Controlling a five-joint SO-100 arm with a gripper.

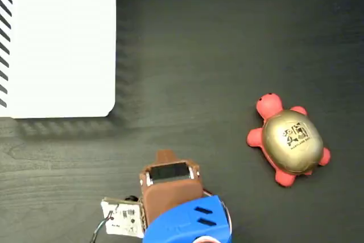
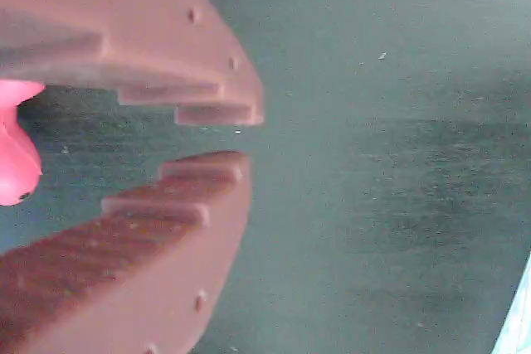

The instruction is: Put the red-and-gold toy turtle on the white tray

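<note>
The red-and-gold toy turtle (image 1: pixel 290 140) lies on the dark table at the right of the fixed view, with its gold shell up and its red head pointing to the upper left. The white tray (image 1: pixel 57 49) fills the upper left corner, with black stripes along its top and left edges. My brown gripper (image 1: pixel 165 157) is low in the middle, well left of the turtle and below the tray. In the wrist view the gripper (image 2: pixel 245 137) has a narrow gap between its toothed jaws and holds nothing. A red bit of the turtle (image 2: pixel 17 151) shows behind the jaws.
The blue arm body (image 1: pixel 190 223) and a small circuit board with wires (image 1: pixel 122 217) sit at the bottom edge of the fixed view. Bare dark wood-grain table (image 1: pixel 227 44) lies between the tray and the turtle.
</note>
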